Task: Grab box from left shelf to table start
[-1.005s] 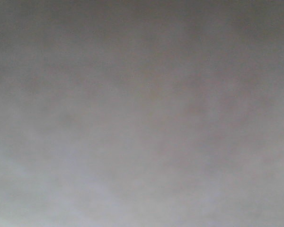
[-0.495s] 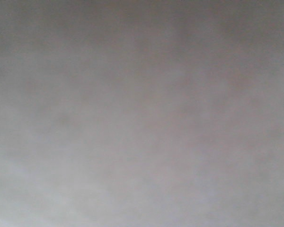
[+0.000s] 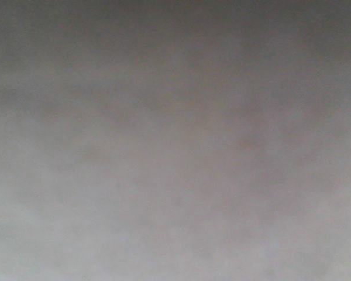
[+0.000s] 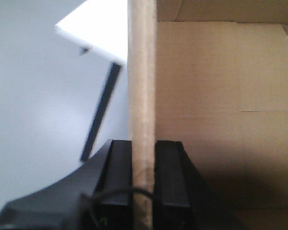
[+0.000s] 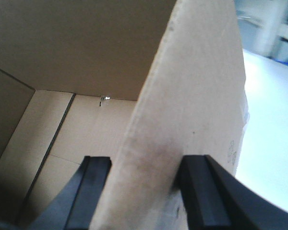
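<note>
The step in hand, as I judged it, was carrying the box (image 4: 221, 96) across to the worktop (image 4: 98, 28). To do it well, I needed to move both arms together at a fixed spacing and height. Any drift apart or twist would have bent or torn the thin cardboard walls, which were the only things I held. The front-facing view gave me nothing but a flat grey blur, likely something very close to the lens, so I had to steer by the wrist views alone. I meant to go slowly and set the bottom down flat before letting go. The left gripper (image 4: 143, 143) was clenched on the box's upright wall, one black finger pressed to each face with the edge running straight between them. A white worktop on a dark leg (image 4: 103, 105) showed beyond it. The right gripper (image 5: 146, 160) was opened only as wide as the wall and grasped the opposite one, with one finger inside the empty box (image 5: 201, 86) and one outside. A bright white surface lay off to the outer side. The box hung between the two arms, and the left shelf was not in any view.
</note>
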You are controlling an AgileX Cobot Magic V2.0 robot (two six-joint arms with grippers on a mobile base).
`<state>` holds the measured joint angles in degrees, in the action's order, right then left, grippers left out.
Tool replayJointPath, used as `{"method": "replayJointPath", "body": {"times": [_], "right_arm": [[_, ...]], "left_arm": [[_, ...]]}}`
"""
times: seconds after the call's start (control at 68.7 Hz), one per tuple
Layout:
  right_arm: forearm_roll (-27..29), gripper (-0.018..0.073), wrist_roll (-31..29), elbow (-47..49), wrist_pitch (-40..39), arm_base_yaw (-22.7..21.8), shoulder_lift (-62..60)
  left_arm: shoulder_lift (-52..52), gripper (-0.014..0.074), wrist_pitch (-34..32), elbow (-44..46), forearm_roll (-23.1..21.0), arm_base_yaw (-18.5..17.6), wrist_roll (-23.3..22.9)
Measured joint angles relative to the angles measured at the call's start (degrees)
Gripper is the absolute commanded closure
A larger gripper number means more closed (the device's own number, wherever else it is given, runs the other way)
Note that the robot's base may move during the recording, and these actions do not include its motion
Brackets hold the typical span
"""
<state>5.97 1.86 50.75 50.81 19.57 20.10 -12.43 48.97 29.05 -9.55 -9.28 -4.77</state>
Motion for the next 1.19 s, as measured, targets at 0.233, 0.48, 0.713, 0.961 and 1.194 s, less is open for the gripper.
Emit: {"method": "replayJointPath", "body": {"times": [0.233, 0.48, 0.713, 0.961, 1.194], "right_arm": [[0.0, 0.0501, 0.0, 0.0, 0.1, 0.0, 0.0], [0.0, 0.0501, 0.0, 0.0, 0.1, 0.0, 0.0], [0.0, 0.0501, 0.2, 0.0, 0.3, 0.0, 0.0], [-0.1, 0.0501, 0.3, 0.0, -0.1, 0.0, 0.0], [-0.1, 0.0501, 0.3, 0.0, -0.1, 0.0, 0.0]], "left_arm": [[0.0, 0.0688, 0.0, 0.0, 0.0, 0.0, 0.0], [0.0, 0.0688, 0.0, 0.0, 0.0, 0.0, 0.0], [0.0, 0.0688, -0.2, 0.3, 0.1, 0.0, 0.0], [0.0, 0.0688, -0.5, 0.3, 0.2, 0.0, 0.0], [0.0, 0.0688, -0.5, 0.3, 0.2, 0.0, 0.0]]}}
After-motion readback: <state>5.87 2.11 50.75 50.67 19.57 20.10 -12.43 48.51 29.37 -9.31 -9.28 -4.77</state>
